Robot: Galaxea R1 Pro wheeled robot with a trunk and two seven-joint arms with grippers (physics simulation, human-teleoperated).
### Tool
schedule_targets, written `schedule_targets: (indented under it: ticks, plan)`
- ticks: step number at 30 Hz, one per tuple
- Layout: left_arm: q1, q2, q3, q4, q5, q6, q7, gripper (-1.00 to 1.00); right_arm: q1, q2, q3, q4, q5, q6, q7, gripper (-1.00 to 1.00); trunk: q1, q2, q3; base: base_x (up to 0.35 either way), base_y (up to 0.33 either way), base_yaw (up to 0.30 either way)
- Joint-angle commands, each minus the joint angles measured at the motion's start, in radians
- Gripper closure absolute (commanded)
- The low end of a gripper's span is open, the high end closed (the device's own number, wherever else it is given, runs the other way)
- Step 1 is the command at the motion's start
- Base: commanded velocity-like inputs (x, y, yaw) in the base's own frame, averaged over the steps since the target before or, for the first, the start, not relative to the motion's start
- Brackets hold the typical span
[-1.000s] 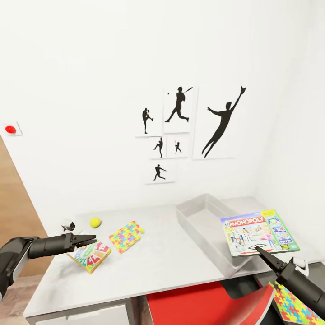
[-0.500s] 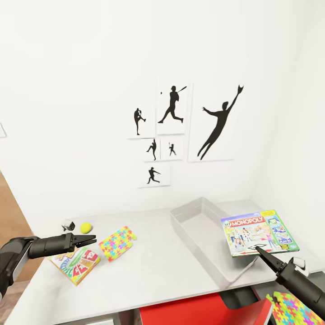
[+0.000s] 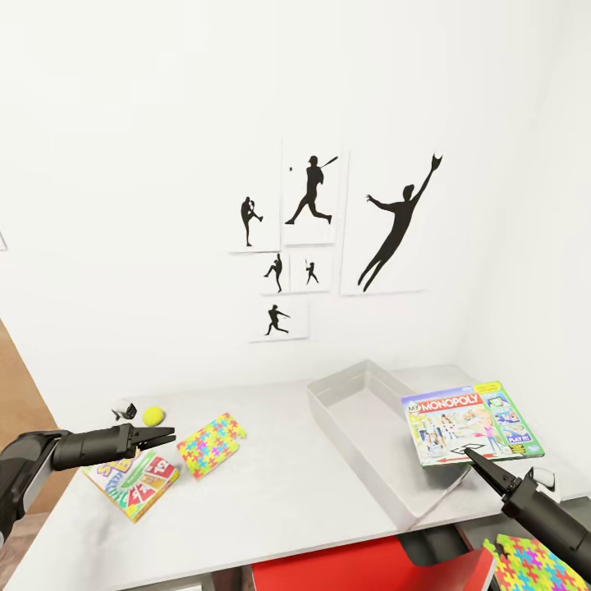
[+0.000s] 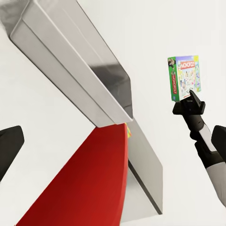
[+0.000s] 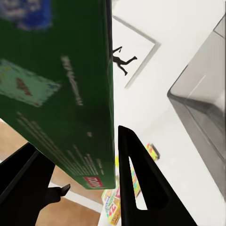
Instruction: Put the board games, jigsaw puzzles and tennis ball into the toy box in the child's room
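The board game (image 3: 471, 422), a Monopoly box with a green edge, sits at the lower right of the head view, pinched at its near edge by the right gripper (image 3: 475, 454), whose two dark fingers close on the box's rim, as the right wrist view confirms with the green side of the box (image 5: 61, 89) wedged between them. The box is held nearly flat, tilted a little, its long axis running left to right across the frame, and it hangs over the right rim of the toy box (image 3: 349, 431), partly above the bin's open inside and partly beyond its right wall. So the coming move likely turns on a short shift toward frame left and down, to bring the whole box over the bin's floor before letting go; the bin's long axis runs from upper left to lower right, so the game may need a turn to lie flat within it. The right arm is plainly the nearer one to the bin. At the lower left, the left gripper (image 3: 165, 435) hovers with its fingers wide apart and nothing between them, just above a second board game (image 3: 131, 478) lying on the surface (image 3: 271, 484), with a jigsaw puzzle (image 3: 212, 444) just beside it and the tennis ball (image 3: 153, 416) near behind. Another jigsaw puzzle (image 3: 533, 562) shows at the bottom right corner, lower than the surface.
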Motion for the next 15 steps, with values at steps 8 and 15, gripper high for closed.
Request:
schedule_targets:
  ticks: [8,15]
  plan:
    - [0.000,-0.001,0.000,0.000,0.000,0.011,-0.004,-1.00,-0.001,0.000,-0.002,0.000,0.000,0.004,0.003,1.00,0.001,-0.001,-0.001,0.026,-0.020,0.000]
    - [0.000,-0.001,0.000,0.000,0.000,0.011,-0.004,-1.00,-0.001,0.000,-0.001,0.000,0.000,0.002,0.003,1.00,0.001,-0.001,-0.001,0.087,-0.029,0.000]
